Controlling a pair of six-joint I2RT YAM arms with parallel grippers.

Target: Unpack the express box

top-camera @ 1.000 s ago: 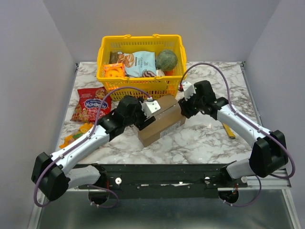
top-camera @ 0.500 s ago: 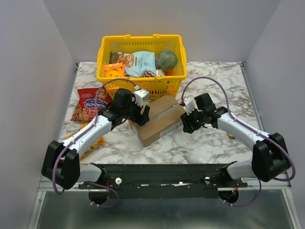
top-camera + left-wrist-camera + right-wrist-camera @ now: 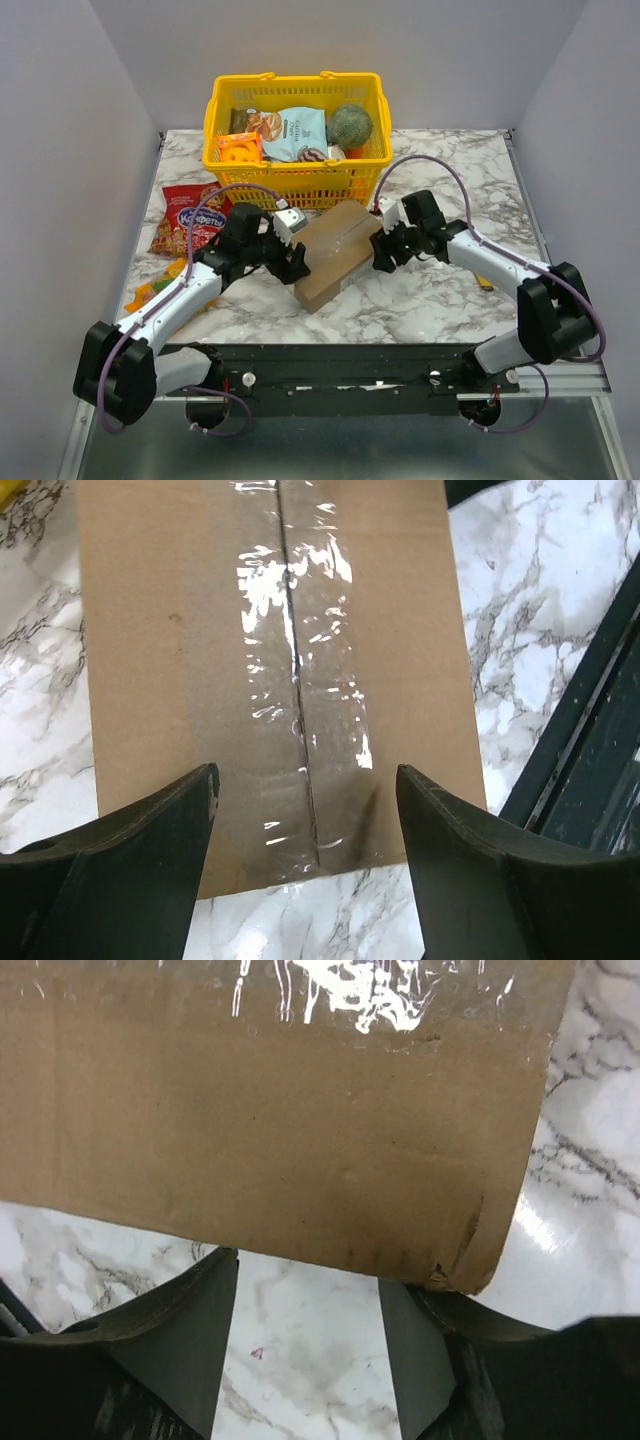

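From above: find the express box (image 3: 335, 250) lying aslant on the marble table (image 3: 440, 300), just in front of the yellow basket (image 3: 300, 182), flaps taped shut and nothing yet unpacked. Note the left claw (image 3: 296, 260) close in at one end and the right claw (image 3: 383, 251) close in at the other. Cannot tell contact or spread from up here. Judge the step in hand as turning the carton round on the marble with both claws. To do that well: steady one end with one claw, keep the carton flat on the marble, and guide the other end round with the other. Avoid shoving the carton back into the basket.

Through the left wrist camera: see the carton's top filling the view, with the clear tape strip (image 3: 300, 680) running straight away down the middle. Read the left claw (image 3: 305, 780) as spread wide and holding nothing, fingers (image 3: 130, 880) set either side of the seam's near end. Cannot tell pressing from hovering. Centre on that end first, then help bring it round.

Through the right wrist camera: see plain cardboard with crinkled tape along the view's top edge. Read the right claw (image 3: 305, 1280) as spread too, and empty, fingers (image 3: 170, 1350) just short of the carton's near edge, one of them right beside a dented corner. Cannot tell contact there. Close in squarely and brace against that edge without crushing the soft corner further.
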